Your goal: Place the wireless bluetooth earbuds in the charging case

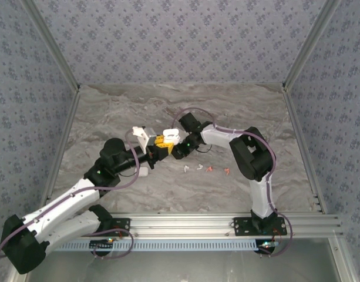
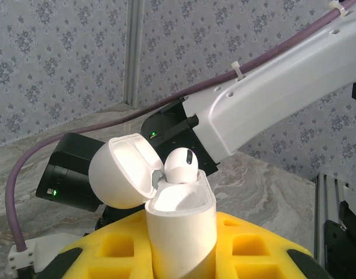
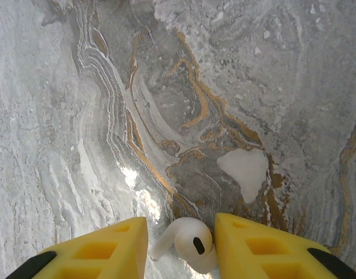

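Two robot arms meet over the middle of a marble-patterned table (image 1: 109, 117) boxed in by patterned walls. The left gripper (image 1: 161, 142) has its yellow fingers clamped tight on both sides of an upright white charging case (image 2: 180, 226), held clear of the tabletop. In the left wrist view the case's lid (image 2: 122, 174) stands swung open toward 9 o'clock. A seated earbud (image 2: 180, 165) pokes its rounded head out of the case's mouth, on the 12 o'clock side of the rim. Behind the case, the white link of the right arm (image 2: 270, 99) slants down from 2 o'clock to its black wrist. Seen from above, the right gripper (image 3: 180, 247) sits just beside the case at about 4 o'clock. It is closing on a white earbud (image 3: 189, 241) between its yellow fingertips. The bud's head lies against the finger at 3 o'clock and its stem points toward the finger at 9 o'clock, with bare marble beyond. In the overhead view, four loose earbuds (image 1: 185, 168) lie in a short row on the tabletop, running off from the case toward 4 o'clock. The two nearer the case are white, and the two farther ones form an orange-red pair (image 1: 210, 169).
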### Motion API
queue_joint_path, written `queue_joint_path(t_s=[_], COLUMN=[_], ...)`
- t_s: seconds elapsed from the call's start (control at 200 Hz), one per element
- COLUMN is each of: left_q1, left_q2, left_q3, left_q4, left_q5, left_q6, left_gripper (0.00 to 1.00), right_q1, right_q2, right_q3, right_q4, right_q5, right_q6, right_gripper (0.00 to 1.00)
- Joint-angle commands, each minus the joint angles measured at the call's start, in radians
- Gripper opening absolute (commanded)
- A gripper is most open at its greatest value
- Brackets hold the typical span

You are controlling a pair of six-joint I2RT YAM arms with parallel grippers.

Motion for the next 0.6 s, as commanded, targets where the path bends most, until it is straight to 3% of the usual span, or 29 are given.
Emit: queue_joint_path(t_s=[0.0,0.37,0.595], left_q1=[-0.004,-0.004,-0.004], left_q2=[0.002,0.002,-0.001], left_q3=[0.033,0.033,0.031], left_q4=[0.015,0.01,0.009], left_q5=[-0.002,-0.004,-0.006], left_q6=[0.01,0.009,0.006], left_gripper=[0.0,0.0,0.0], right_q1=[0.003,0.005,-0.016], right_q2=[-0.023,-0.024,-0.14], right_q3=[-0.024,-0.032,-0.088], right_q4=[-0.08,-0.055,0.014], right_q5=[-0.001,0.013,0.042], right_q6=[-0.019,-0.005,0.036], right_gripper=[0.35,0.23,0.19])
